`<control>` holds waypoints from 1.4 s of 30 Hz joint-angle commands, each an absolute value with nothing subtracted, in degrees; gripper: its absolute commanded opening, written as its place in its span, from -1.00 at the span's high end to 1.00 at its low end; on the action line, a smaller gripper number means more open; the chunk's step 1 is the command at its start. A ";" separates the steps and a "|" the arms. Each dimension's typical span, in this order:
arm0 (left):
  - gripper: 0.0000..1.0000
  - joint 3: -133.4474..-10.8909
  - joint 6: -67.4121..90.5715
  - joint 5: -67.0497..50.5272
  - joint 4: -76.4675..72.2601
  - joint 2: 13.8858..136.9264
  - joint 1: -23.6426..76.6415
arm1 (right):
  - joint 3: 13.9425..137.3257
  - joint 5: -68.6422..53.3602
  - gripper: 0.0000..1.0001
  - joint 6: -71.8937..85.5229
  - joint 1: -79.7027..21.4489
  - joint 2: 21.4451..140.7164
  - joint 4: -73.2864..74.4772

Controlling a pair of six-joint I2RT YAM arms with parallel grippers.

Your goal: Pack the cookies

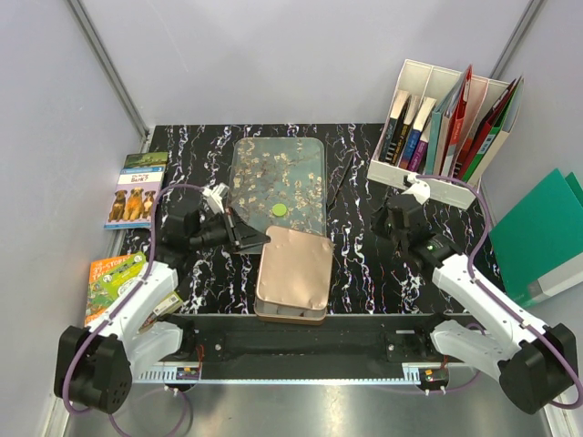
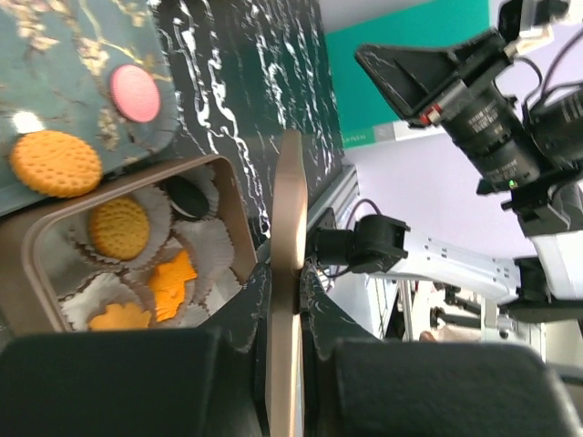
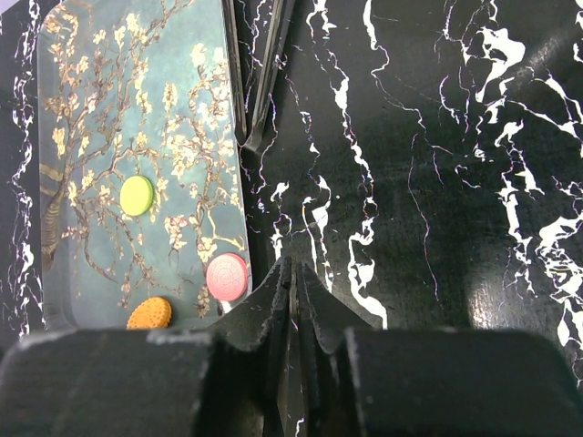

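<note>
My left gripper (image 1: 246,238) (image 2: 287,273) is shut on the edge of a rose-gold tin lid (image 1: 293,264) (image 2: 289,200), holding it tilted over the open tin (image 2: 38,244). In the tin's white paper cups lie a round orange cookie (image 2: 118,228), a black cookie (image 2: 189,198) and two orange flower cookies (image 2: 173,278). On the blossom tray (image 1: 273,168) lie a green cookie (image 1: 279,210) (image 3: 137,195), a pink cookie (image 2: 135,93) (image 3: 227,277) and an orange cookie (image 2: 55,163) (image 3: 149,314). My right gripper (image 1: 390,221) (image 3: 291,273) is shut and empty, just right of the tray.
Dark tongs (image 1: 342,175) (image 3: 264,73) lie beside the tray's right edge. A white file holder with books (image 1: 446,137) stands at the back right. A green folder (image 1: 537,237) is off the table's right side, and booklets (image 1: 137,189) lie along its left.
</note>
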State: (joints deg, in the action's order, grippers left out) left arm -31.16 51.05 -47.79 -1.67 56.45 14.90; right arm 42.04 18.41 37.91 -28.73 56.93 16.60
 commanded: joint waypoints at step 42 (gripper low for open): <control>1.00 -23.73 47.90 -36.12 2.64 60.82 13.62 | 40.69 10.73 0.66 38.23 -28.74 57.83 12.48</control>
